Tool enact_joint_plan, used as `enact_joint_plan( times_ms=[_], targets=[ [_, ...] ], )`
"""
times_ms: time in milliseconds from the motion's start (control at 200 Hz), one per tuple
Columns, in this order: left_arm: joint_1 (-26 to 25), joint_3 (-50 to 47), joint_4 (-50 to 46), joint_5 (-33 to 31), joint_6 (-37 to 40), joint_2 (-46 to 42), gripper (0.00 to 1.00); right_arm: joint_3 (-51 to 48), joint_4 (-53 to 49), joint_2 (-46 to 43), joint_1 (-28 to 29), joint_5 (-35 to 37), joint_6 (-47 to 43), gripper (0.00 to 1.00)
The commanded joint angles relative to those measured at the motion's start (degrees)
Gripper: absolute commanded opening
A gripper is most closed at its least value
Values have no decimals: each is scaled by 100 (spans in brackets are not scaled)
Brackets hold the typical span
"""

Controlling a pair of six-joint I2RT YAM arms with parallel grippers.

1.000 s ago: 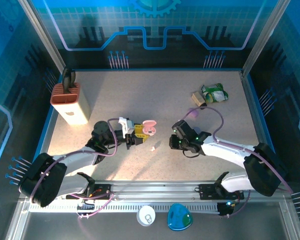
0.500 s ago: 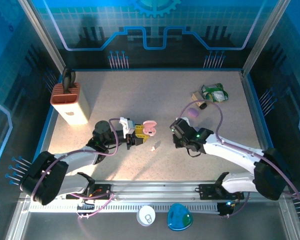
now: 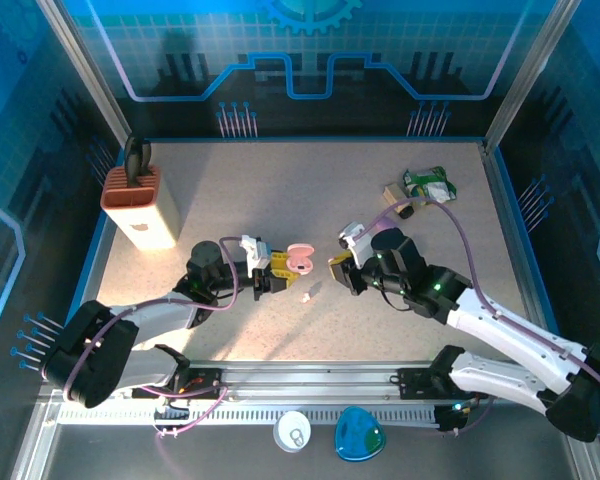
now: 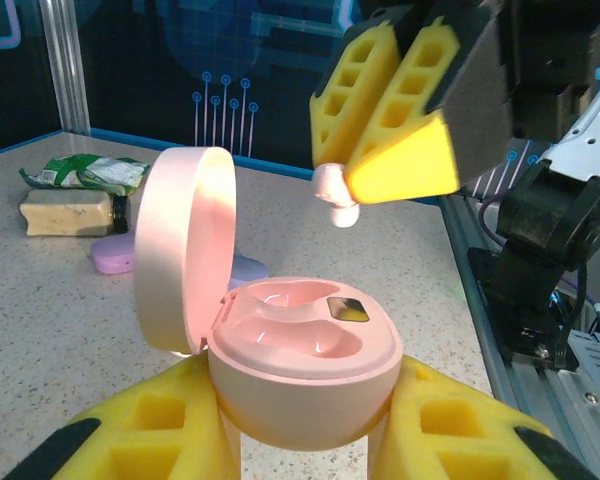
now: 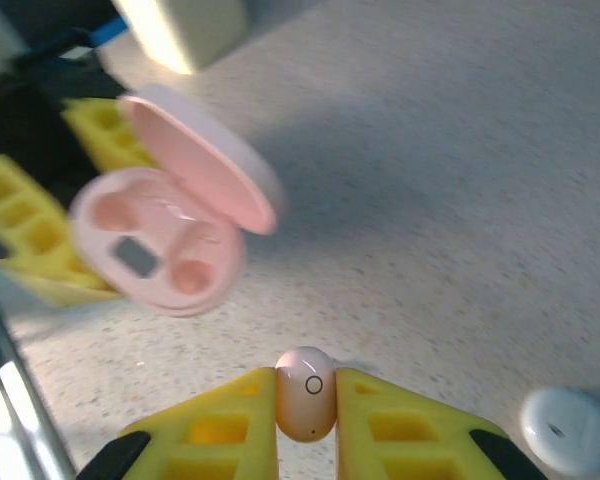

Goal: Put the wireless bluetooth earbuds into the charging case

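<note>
My left gripper (image 3: 273, 268) is shut on the base of a pink charging case (image 4: 302, 350), which it holds upright. The case's lid (image 4: 180, 262) stands open and both wells are bare. My right gripper (image 3: 340, 268) is shut on a pink earbud (image 5: 305, 392), pinched between its yellow fingers (image 5: 220, 430). In the left wrist view that earbud (image 4: 334, 195) hangs from the right fingertips just above and behind the open case. From the right wrist, the case (image 5: 165, 245) lies ahead to the left. A small pale earbud (image 3: 305, 296) lies on the table below the case.
Lilac cases (image 4: 115, 258) lie on the table behind the pink one. A green packet (image 3: 428, 185) and tan block (image 3: 396, 195) sit far right, a terracotta holder (image 3: 138, 205) far left. A white rounded piece (image 5: 570, 430) rests near my right fingers.
My right arm has risen well above the table with the pink earbud, shifting only a little sideways. The left gripper and the case have stayed put.
</note>
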Motion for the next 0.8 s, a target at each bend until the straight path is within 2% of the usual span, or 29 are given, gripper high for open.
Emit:
enact_joint_plan(
  times_ms=[0, 370, 795],
  targets=[
    [44, 182, 119, 324, -10, 46, 28, 293, 256, 19, 61, -921, -586, 19],
    [40, 219, 311, 627, -220, 82, 28, 810, 319, 636, 75, -1565, -882, 19],
    [38, 213, 484, 662, -328, 116, 27, 911, 150, 971, 76, -1402, -1096, 20]
  ],
)
